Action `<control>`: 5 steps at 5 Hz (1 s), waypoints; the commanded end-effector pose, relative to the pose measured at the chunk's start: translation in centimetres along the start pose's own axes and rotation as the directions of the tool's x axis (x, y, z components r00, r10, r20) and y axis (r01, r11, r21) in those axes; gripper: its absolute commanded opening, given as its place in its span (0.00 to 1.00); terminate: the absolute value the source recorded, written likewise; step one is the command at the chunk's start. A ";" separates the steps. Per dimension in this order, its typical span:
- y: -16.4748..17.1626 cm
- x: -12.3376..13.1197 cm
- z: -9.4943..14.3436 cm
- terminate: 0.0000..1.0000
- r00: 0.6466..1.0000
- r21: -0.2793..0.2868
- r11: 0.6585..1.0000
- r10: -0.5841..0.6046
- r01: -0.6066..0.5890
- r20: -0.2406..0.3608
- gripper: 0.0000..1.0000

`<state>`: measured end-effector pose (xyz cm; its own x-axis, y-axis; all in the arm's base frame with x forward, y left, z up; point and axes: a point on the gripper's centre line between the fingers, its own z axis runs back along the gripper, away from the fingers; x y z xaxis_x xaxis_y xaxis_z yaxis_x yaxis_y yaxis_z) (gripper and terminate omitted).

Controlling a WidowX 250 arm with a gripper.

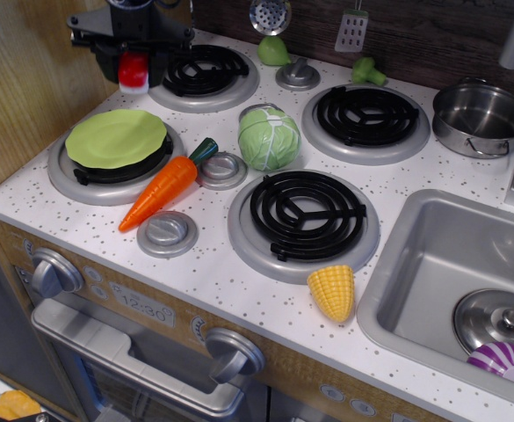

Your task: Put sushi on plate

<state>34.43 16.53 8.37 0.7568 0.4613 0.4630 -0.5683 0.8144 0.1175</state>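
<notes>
observation.image view: black robot gripper (134, 72) at about 11 o'clock in the frame, clenched on the small red-topped, white-based toy sushi (134, 73). Sushi is held clear of the countertop, red top up, hanging just left of the rear-left black coil burner (206, 69).

Flat round lime-green plastic plate (116, 138) sits on the front-left burner, empty. Key relation: plate lies at roughly 6 o'clock from the gripper, near but apart; no object between them. Orange toy carrot (163, 189) lies at 4 o'clock off the plate, just beside its rim, long axis pointing 1–7 o'clock.

Judgement: transfer underway; next is a short move toward 6 o'clock, descend over plate centre, release.
</notes>
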 end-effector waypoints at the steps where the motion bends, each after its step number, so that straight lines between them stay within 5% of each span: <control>1: 0.6 1.3 0.7 0.00 0.998 -0.011 1.000 0.004 -0.004 0.065 0.00; 2: 0.9 1.2 0.5 0.00 0.998 -0.020 1.000 -0.016 0.017 0.053 1.00; 5: 0.9 1.2 0.5 0.00 0.998 -0.020 1.000 -0.016 0.017 0.053 1.00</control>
<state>34.15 17.27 8.08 0.7617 0.4486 0.4675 -0.5537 0.8254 0.1102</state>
